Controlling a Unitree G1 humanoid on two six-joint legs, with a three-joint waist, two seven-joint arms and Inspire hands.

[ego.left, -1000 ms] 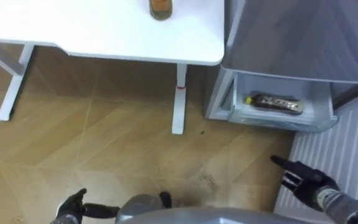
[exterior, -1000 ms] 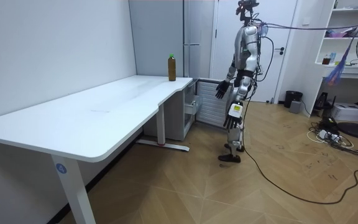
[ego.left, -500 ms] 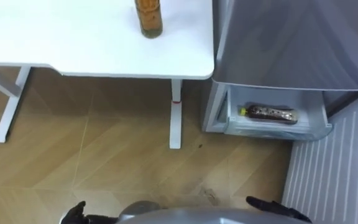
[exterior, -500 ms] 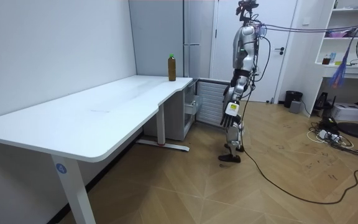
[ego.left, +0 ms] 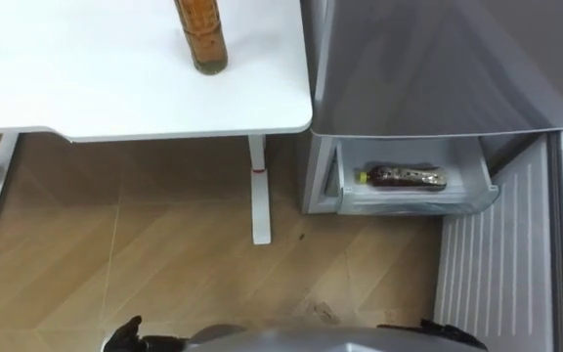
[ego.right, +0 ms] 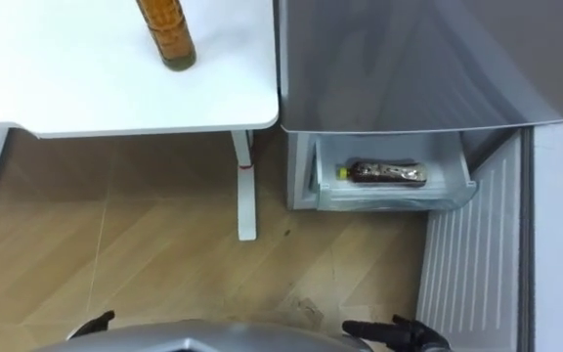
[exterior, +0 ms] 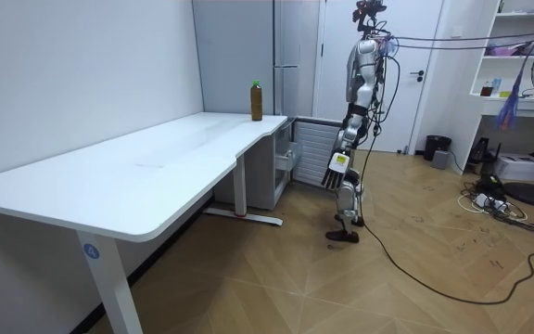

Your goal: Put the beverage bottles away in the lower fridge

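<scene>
A bottle of brown drink (ego.left: 200, 37) stands upright near the right edge of the white table (ego.left: 86, 88), also seen as the bottle (exterior: 257, 100) at the table's far end. A second bottle (ego.left: 400, 177) lies on its side in the pulled-out clear drawer (ego.left: 418, 200) at the bottom of the grey fridge (ego.left: 438, 59). I stand on the wood floor in front of the fridge. My left hand (ego.left: 125, 336) hangs low at my side, fingers relaxed, holding nothing. My right hand (ego.right: 391, 333) hangs low too, fingers straight and empty, far from both bottles.
The fridge's lower door (ego.left: 506, 264) stands swung open on my right, its white ribbed inner side facing the drawer. A white table leg (ego.left: 258, 191) stands just left of the fridge. In the room view, cables (exterior: 503, 209) and a fan lie off to the right.
My right hand, stretched out toward the open door a second ago, has dropped to my side. The eye view has shifted, so table and fridge sit further left and lower.
</scene>
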